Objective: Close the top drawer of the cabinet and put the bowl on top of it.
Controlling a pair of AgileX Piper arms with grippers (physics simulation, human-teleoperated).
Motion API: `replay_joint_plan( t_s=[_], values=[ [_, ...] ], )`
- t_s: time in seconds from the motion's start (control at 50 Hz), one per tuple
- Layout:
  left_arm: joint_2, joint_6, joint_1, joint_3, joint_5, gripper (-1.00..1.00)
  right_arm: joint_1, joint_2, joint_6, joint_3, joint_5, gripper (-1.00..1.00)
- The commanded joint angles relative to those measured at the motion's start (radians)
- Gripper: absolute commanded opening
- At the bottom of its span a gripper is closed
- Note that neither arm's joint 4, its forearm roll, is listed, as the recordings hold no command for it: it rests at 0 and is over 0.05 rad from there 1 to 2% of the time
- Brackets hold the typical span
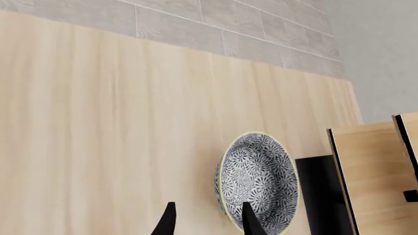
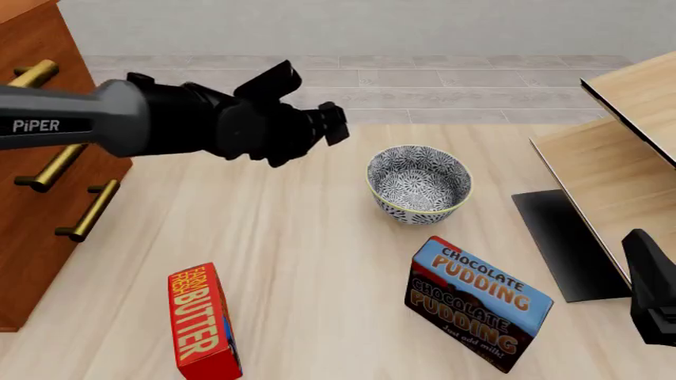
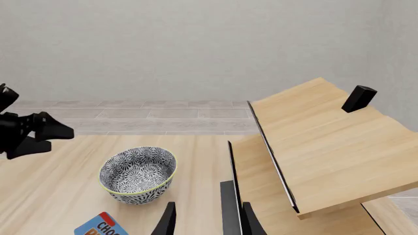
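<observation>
The bowl (image 2: 419,184) stands upright mid-bench: rigid, smooth, likely brittle, so pinch its rim. Your left end effector (image 2: 336,124) hovers just left of it, fingers parted, empty

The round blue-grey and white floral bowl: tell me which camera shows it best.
The front view. There the round blue-grey and white floral bowl sits whole and unobstructed on the pale wooden table, inside and outer wall both visible. The right wrist view shows it whole too, but less centred. The left wrist view cuts it at the edge, partly behind a fingertip.
</observation>
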Motion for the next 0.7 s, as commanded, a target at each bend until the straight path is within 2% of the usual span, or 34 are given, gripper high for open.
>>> replay_joint_plan(
  t_s=[0.02, 0.7],
  values=[
    [0.03, -0.012, -0.014, -0.008, -0.014, 1.0, 0.0, -0.007, 0.0, 0.0, 0.006, 1.0],
    [0.143, -0.035, -0.045, -0.041, -0.063, 1.0, 0.0, -0.007, 0.0, 0.0, 0.006, 1.0]
  ],
)
